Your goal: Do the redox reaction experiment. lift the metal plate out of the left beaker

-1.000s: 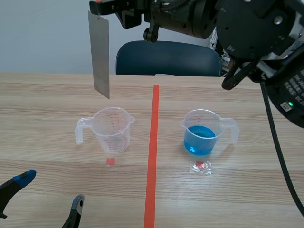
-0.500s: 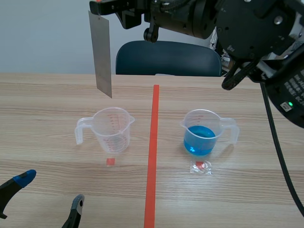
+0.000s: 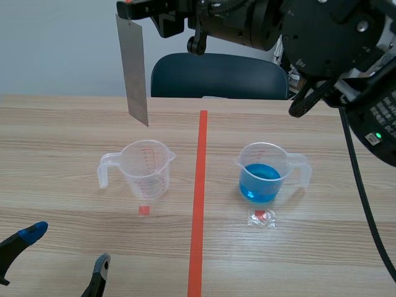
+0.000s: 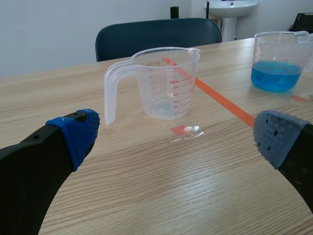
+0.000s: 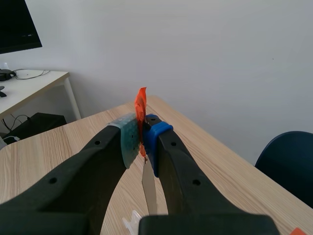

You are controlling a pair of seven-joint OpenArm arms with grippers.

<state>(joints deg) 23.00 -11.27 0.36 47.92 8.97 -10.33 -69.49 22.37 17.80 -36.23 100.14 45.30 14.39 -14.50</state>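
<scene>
A thin grey metal plate [image 3: 133, 68] hangs upright high above the clear, empty left beaker [image 3: 143, 169], well out of it. My right gripper [image 3: 133, 7], on the arm reaching across from the right, is shut on the plate's orange-tagged top edge. In the right wrist view the plate [image 5: 148, 188] is seen edge-on, pinched between the pads [image 5: 128, 139] of my right gripper [image 5: 142, 137]. My left gripper [image 3: 59, 250] stands open low at the near left, with the left beaker [image 4: 166, 82] ahead of it [image 4: 171, 134].
A right beaker [image 3: 266, 171] holds blue liquid [image 4: 277, 76]. A small plastic packet [image 3: 262, 217] lies in front of it, another [image 4: 185, 131] before the left beaker. A dark blue chair [image 3: 216, 75] stands beyond the table's far edge.
The metal plate's lower end has swung slightly to the right. The arms have hardly moved.
</scene>
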